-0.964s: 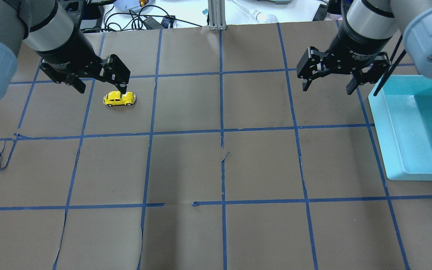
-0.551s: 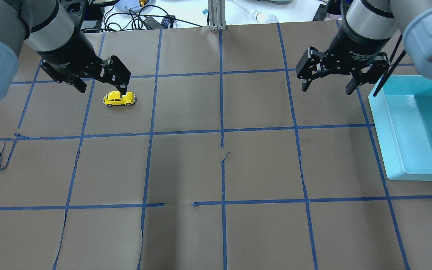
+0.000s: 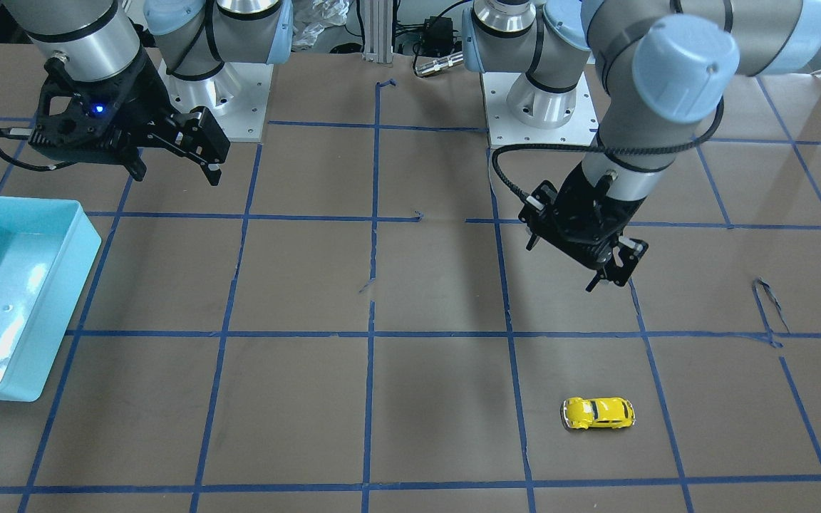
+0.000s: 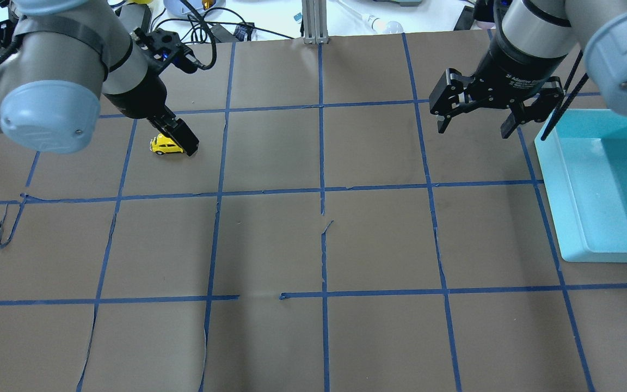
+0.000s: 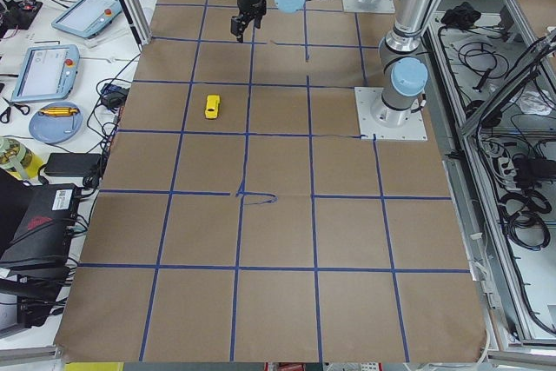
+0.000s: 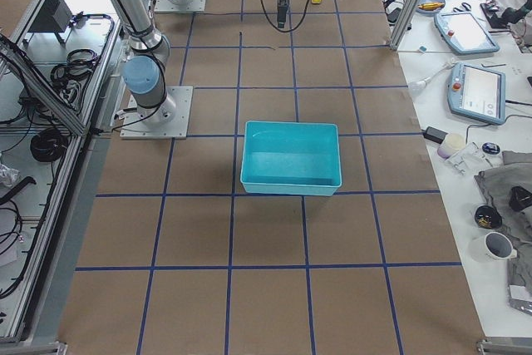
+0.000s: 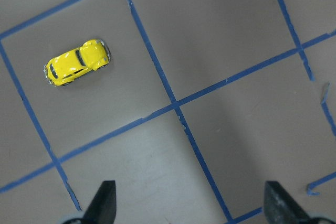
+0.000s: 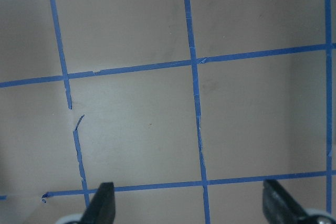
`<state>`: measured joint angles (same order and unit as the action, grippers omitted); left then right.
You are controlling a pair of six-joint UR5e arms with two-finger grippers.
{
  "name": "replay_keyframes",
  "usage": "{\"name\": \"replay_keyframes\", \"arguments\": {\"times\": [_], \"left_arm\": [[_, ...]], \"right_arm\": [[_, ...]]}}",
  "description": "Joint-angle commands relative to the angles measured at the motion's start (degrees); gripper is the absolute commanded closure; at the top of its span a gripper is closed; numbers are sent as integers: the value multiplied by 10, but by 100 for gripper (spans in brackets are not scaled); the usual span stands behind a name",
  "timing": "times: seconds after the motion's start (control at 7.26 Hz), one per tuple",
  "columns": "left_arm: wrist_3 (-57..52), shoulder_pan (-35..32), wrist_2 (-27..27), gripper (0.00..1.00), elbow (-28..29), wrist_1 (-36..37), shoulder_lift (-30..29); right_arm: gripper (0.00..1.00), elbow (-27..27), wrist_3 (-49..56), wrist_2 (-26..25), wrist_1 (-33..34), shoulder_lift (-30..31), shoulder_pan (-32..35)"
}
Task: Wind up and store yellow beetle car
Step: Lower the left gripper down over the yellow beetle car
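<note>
The yellow beetle car [image 4: 162, 145] stands on its wheels on the brown paper in a far-left grid square. It also shows in the front view [image 3: 598, 413], the left side view [image 5: 213, 107] and the left wrist view [image 7: 77, 62]. My left gripper [image 4: 183, 140] is open and empty. It hangs well above the table on the robot's side of the car [image 3: 610, 279] and does not touch it. The left wrist view shows both fingertips [image 7: 105, 203] spread, with the car far up and to the left. My right gripper [image 4: 473, 132] is open and empty above the paper beside the bin.
A teal bin [image 4: 569, 218] sits at the table's right edge; it also shows in the front view [image 3: 61, 306] and the right side view [image 6: 291, 184] and holds nothing. Blue tape lines grid the paper, with small tears. Cables and clutter lie beyond the far edge.
My left arm has swung and its wrist has turned, so the gripper now shows edge-on over the car's right end. The car and the right arm have not moved.
</note>
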<state>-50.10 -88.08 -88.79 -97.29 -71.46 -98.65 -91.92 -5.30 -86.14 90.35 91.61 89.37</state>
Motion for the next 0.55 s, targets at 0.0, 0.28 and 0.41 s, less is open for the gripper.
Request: {"name": "replay_keyframes", "arguments": {"times": [0.0,0.28,0.41], "left_arm": [[-250,40,1,0,3,26,-75],[-429,54,-6,0,22,99,-141],[-499,55,-6,0,53,113,-180]], "right_arm": [[0,0,-1,0,3,0,0],[0,0,0,4,4,0,0],[0,0,-1,4,4,1,0]]}}
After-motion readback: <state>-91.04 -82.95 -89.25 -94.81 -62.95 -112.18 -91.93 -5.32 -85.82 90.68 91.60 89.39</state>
